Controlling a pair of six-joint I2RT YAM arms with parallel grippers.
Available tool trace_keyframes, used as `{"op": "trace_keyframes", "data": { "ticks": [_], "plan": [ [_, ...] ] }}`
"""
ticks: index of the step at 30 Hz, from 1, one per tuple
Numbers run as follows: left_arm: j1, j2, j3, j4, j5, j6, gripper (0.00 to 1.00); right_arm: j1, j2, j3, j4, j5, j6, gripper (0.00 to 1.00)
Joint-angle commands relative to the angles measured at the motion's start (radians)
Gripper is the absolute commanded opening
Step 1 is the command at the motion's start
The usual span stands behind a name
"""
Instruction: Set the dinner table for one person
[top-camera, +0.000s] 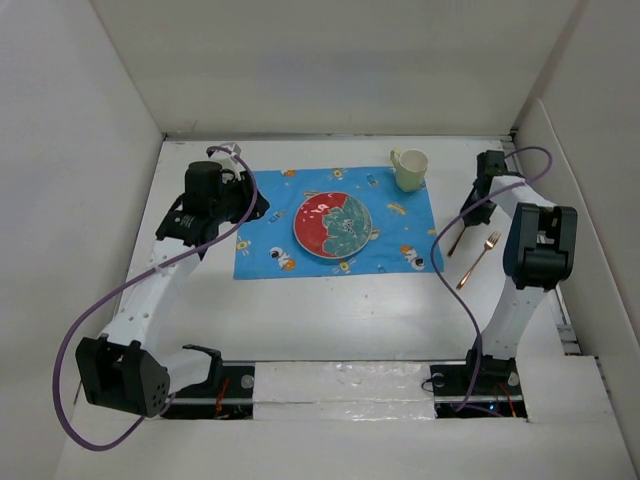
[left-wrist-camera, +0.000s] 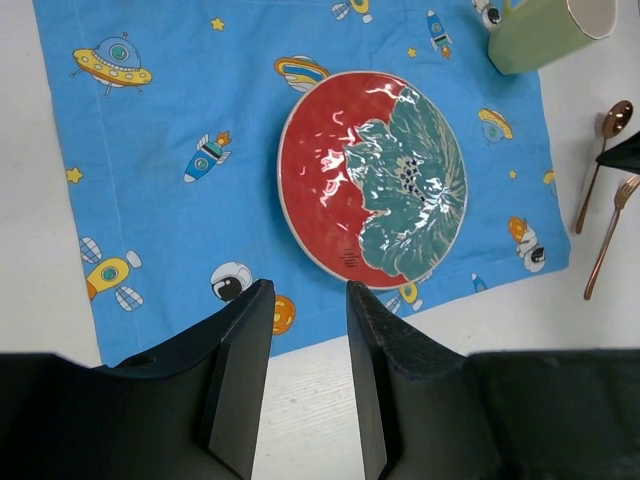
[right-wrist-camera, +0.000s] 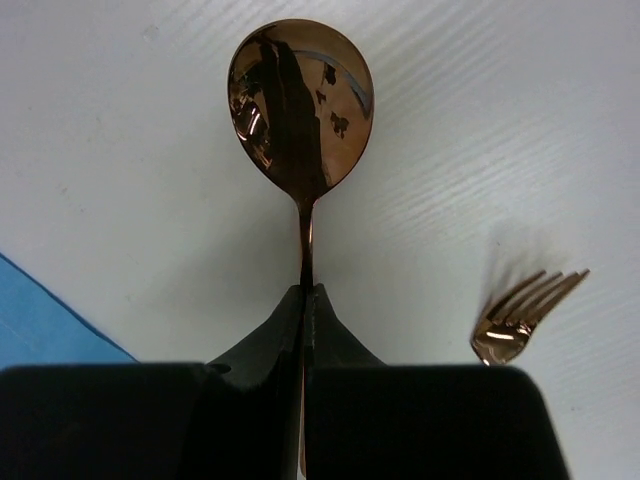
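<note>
Plate (top-camera: 332, 225) on mat (top-camera: 265, 255); fork (top-camera: 479, 259) R, on table (top-camera: 330, 320)

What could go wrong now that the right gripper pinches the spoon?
The right gripper holds the thin spoon handle only at its fingertips, so the spoon might swivel or slip. The fork lies close beside it, so a swinging spoon could knock it. The mug stands near the right gripper and could be bumped.
</note>
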Motion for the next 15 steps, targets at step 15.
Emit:
{"op": "trace_keyframes", "data": {
  "ticks": [15],
  "plan": [
    [-0.002, -0.01, 0.05, 0.017, -0.002, -0.014, 0.32, 0.408, -0.351, 0.108, -0.011, -0.151, -0.168, 0.0]
  ]
}}
